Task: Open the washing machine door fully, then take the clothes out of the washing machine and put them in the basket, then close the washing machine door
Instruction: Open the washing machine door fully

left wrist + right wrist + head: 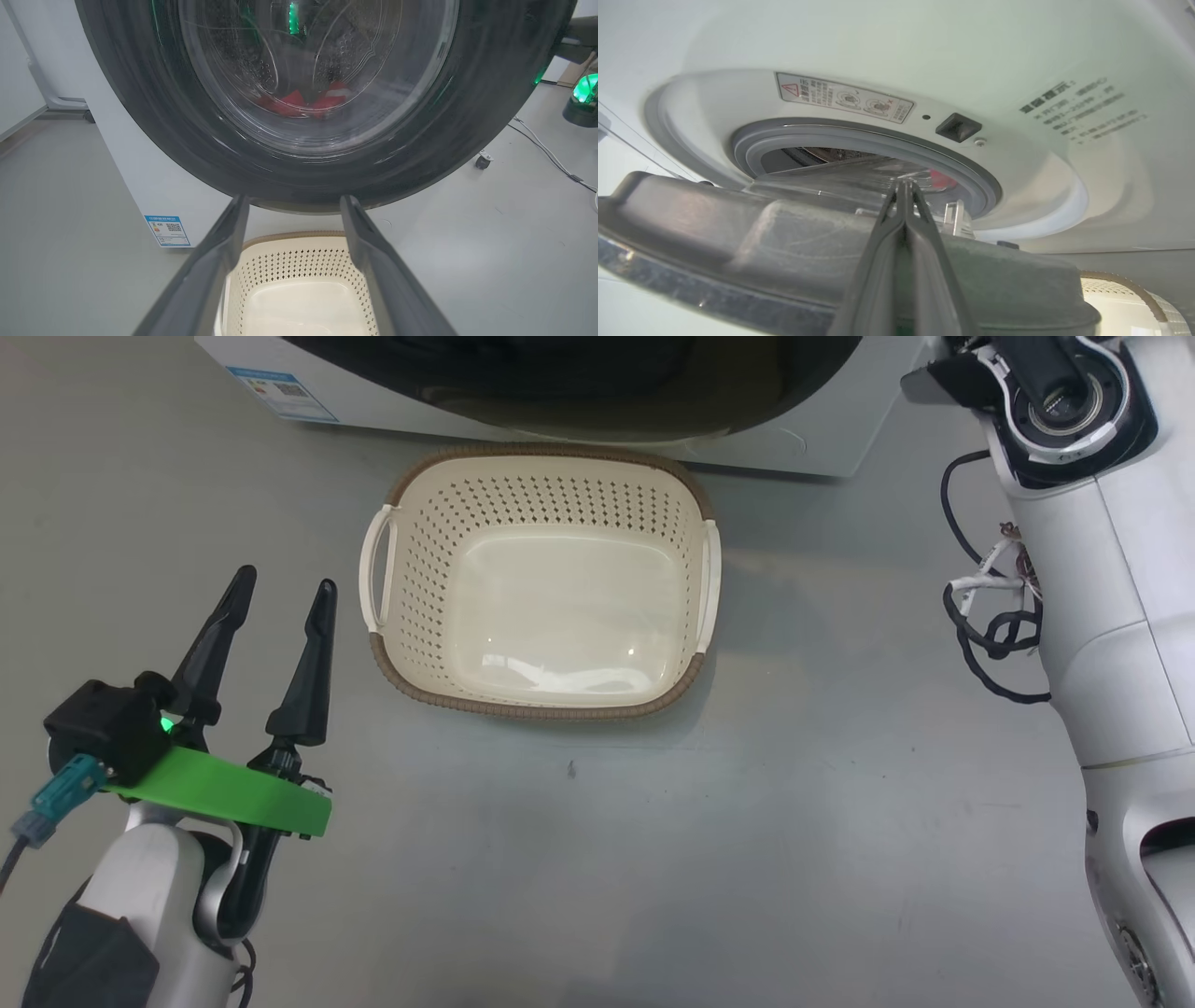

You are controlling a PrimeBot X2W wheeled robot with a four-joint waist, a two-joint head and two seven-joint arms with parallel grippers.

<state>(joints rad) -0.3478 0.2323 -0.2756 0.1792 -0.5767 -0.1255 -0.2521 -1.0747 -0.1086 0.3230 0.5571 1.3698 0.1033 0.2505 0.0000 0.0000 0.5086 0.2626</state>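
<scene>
Opening step: shut, empty right end effector [903, 189] on inner side of ajar washing machine door [691, 224], left end effector [286, 579] wide open, empty; next, swing door fully.

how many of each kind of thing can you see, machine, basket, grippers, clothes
washing machine: 1
washing machine door: 1
basket: 1
grippers: 2 (left gripper, right gripper)
clothes: red, seen through the door, number unclear
total: 5, clothes aside
</scene>
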